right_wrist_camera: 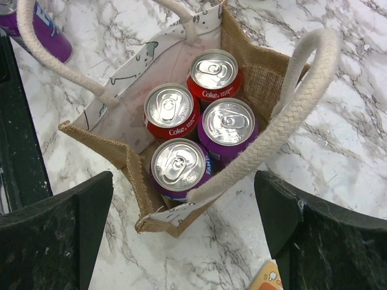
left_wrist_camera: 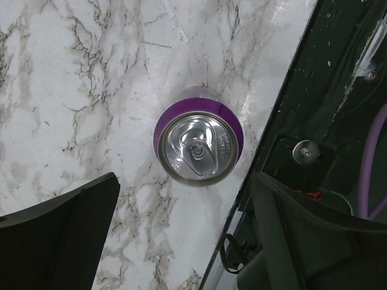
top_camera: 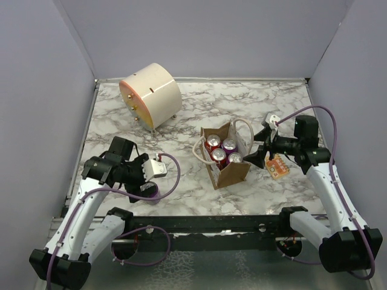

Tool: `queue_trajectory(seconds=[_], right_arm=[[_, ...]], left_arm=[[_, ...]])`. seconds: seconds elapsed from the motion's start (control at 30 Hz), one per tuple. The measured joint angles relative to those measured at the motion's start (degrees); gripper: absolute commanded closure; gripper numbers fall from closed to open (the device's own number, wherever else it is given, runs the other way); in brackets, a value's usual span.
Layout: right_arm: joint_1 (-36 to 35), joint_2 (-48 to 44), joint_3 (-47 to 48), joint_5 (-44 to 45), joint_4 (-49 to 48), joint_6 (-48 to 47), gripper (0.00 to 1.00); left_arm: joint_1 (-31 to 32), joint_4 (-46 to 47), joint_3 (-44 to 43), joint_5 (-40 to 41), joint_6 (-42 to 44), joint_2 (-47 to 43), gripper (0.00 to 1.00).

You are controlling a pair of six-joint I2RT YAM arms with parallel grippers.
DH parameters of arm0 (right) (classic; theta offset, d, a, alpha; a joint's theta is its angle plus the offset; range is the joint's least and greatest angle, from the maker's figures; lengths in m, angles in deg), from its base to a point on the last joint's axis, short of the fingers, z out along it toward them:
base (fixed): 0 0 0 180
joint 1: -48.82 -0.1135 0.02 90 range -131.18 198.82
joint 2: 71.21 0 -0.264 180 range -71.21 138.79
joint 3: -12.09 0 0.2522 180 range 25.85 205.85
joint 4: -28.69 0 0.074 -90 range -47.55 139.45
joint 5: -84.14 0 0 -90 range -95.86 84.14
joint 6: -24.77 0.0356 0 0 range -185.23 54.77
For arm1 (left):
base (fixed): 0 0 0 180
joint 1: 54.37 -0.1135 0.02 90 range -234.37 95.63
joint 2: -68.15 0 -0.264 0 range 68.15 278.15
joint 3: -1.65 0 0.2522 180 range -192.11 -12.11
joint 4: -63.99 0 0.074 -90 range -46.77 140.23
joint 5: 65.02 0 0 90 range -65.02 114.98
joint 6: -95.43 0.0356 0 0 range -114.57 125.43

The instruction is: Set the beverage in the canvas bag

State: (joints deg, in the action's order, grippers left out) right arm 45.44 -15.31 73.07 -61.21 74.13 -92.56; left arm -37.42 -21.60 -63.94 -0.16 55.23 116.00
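The tan canvas bag (top_camera: 233,174) stands open mid-table with whitish rope handles (right_wrist_camera: 290,115). It holds two red Coke cans (right_wrist_camera: 213,74) and two purple cans (right_wrist_camera: 180,165). Another purple can (left_wrist_camera: 198,142) stands upright on the marble near the table's front edge, and shows in the right wrist view (right_wrist_camera: 36,30) beyond the bag. My left gripper (left_wrist_camera: 181,241) is open and empty above that can, which lies just ahead of its fingertips. My right gripper (right_wrist_camera: 184,235) is open and empty beside the bag's near corner (right_wrist_camera: 151,220), and shows in the top view (top_camera: 257,156).
A large cream cylinder (top_camera: 151,93) lies at the back left. A small orange packet (top_camera: 277,165) lies on the table by my right gripper. A black frame rail (left_wrist_camera: 326,90) runs along the table's front edge beside the loose can. Grey walls enclose the table.
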Motion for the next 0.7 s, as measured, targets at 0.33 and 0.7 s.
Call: queue_trajectory(seconds=[0.33,0.7], right_arm=[[0.0,0.33,-0.15,0.57,0.0,0.0,0.0],[0.0,1.49,-0.15,0.9,0.0,0.0,0.0]], left_arm=[[0.0,3.45,6.14,0.76,1.64,1.88,0.1],[0.0,7.39,7.63,0.24,3.06,3.85,0.17]])
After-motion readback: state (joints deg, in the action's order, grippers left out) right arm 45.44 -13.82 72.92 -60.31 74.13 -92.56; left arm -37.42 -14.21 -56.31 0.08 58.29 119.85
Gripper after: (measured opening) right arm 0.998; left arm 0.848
